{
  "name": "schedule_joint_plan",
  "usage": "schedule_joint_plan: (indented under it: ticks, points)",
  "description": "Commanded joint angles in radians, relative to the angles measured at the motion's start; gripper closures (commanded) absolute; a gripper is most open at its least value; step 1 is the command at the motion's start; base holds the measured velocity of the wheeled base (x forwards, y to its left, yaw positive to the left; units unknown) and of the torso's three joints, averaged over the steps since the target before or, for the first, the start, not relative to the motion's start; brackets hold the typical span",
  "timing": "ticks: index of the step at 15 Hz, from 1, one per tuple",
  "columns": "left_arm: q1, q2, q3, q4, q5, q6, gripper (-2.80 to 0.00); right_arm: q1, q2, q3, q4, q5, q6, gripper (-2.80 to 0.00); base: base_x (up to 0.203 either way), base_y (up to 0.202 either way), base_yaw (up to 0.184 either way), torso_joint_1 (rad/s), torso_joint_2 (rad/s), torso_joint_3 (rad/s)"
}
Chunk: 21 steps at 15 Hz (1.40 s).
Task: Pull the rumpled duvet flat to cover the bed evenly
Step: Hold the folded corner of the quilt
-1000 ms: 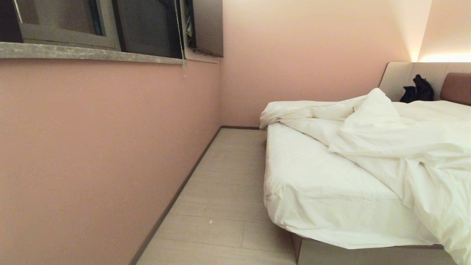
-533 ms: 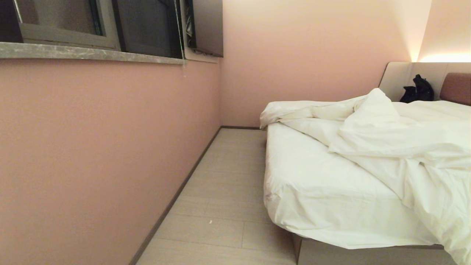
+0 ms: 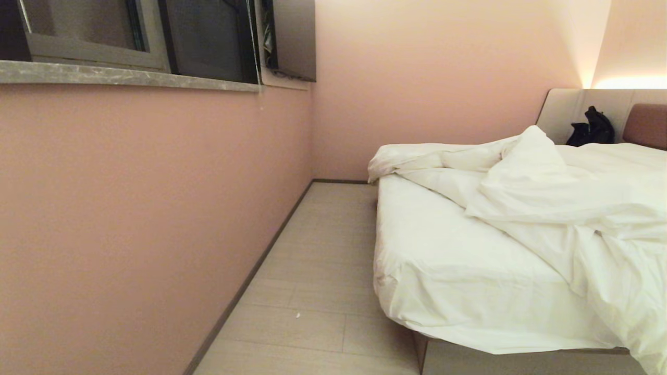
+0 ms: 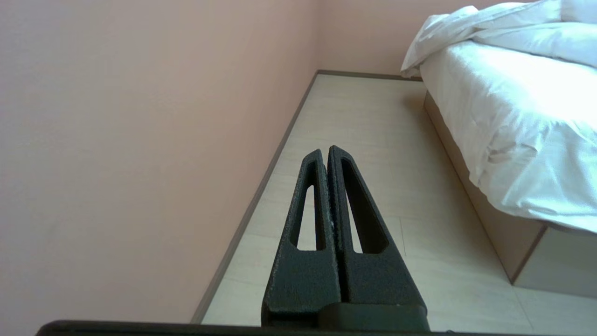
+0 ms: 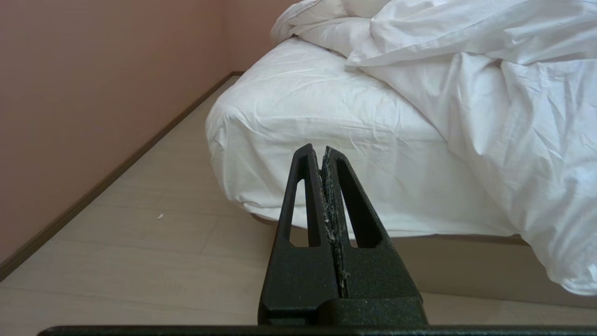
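A: Head view first: where is the duvet [image 3: 563, 203] on the bed [image 3: 521, 359]?

B: Bunched toward the headboard end and the far side. A thick fold runs slantwise across the mattress, and one flap hangs over the near side edge at the right. The near foot corner and much of the near side show only the bare sheet [image 3: 443, 271].

A: So how far along is the job?

B: I'd judge it has not begun. Nothing is pulled flat; the whole spread is left to do: the bunched part has to come toward the bare foot corner and the near side edge.

A: Which way does the duvet lie?

B: Its long fold runs diagonally, from the far foot corner down to the near side edge, not square with the bed. The ridge peaks about midway.

A: And the arms?

B: Neither shows in the head view. In the left wrist view the left gripper [image 4: 326, 150] has its fingers pressed together, empty, over the floor [image 3: 312, 291] between the wall [image 3: 130, 219] and the bed. The right gripper [image 5: 317, 149] is likewise closed and empty, aimed at the foot corner of the mattress, apart from it.

A: Anything else?

B: A dark bag-like thing [image 3: 591, 127] sits by the headboard.
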Motion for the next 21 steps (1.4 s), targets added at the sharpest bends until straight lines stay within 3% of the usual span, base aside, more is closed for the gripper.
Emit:
schedule_joint_plan:
  ticks: [1,16,21]
  points:
    - [0.0,0.0,0.0,0.0,0.001,-0.001,0.0,-0.001,0.0,0.0,0.0,0.0,-0.001,0.0,0.151,0.0,-0.002,0.001,-0.01,-0.001]
    - [0.0,0.0,0.0,0.0,-0.001,0.002,0.0,-0.001,0.0,0.0,0.0,0.0,-0.001,0.0,0.194,0.0,0.0,0.003,0.0,0.001]
    - [0.0,0.0,0.0,0.0,0.001,-0.003,0.0,0.001,0.0,0.0,0.0,0.0,-0.001,0.0,0.019,0.0,0.001,0.002,0.0,0.001]
